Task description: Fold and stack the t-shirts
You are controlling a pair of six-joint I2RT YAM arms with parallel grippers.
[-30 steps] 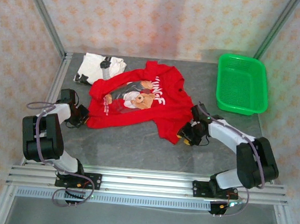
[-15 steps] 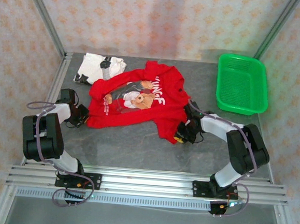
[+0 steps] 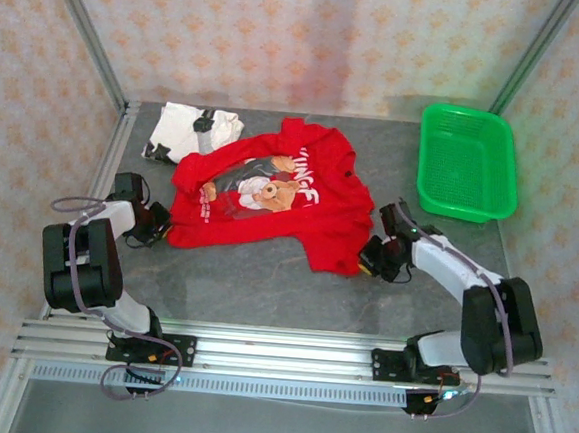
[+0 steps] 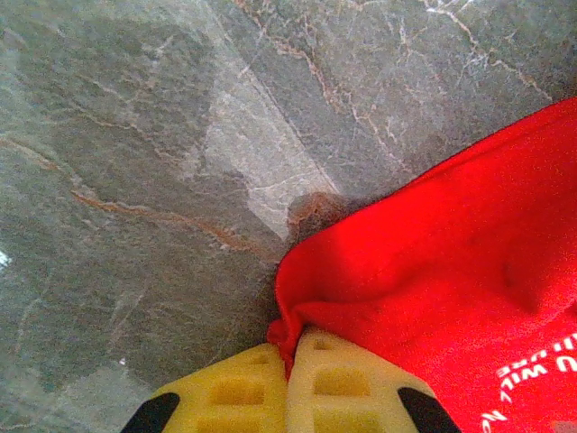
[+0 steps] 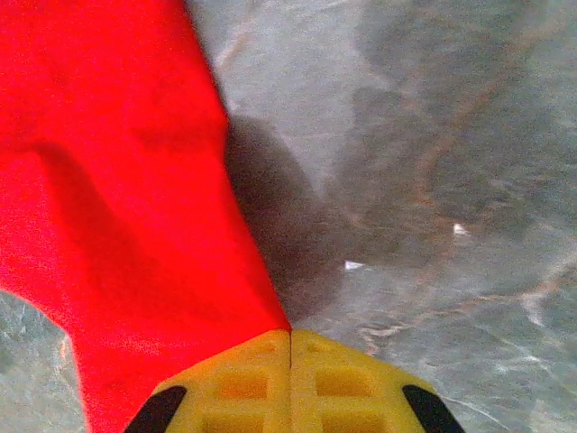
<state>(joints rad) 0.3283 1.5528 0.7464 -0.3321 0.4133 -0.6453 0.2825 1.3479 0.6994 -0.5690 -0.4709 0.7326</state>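
Observation:
A bright red t-shirt point(image 3: 271, 200) with a brown-and-white cartoon print lies spread on the grey table, partly rumpled. A white t-shirt point(image 3: 191, 129) with black markings sits bunched at the back left. My left gripper point(image 3: 160, 228) is shut on the red shirt's left lower corner point(image 4: 297, 307); cloth shows pinched between its yellow fingers point(image 4: 234, 388). At the shirt's right lower corner, my right gripper point(image 3: 369, 259) is shut on the red cloth point(image 5: 135, 234), the fabric pulled taut up to its yellow fingers point(image 5: 343, 383).
A green plastic basket point(image 3: 466, 162) stands at the back right. The enclosure's metal posts and patterned walls ring the table. Bare grey table point(image 3: 254, 284) lies between the shirt and the near rail.
My right gripper has shut on the red shirt's right corner and drawn it slightly to the right. The left arm has not moved.

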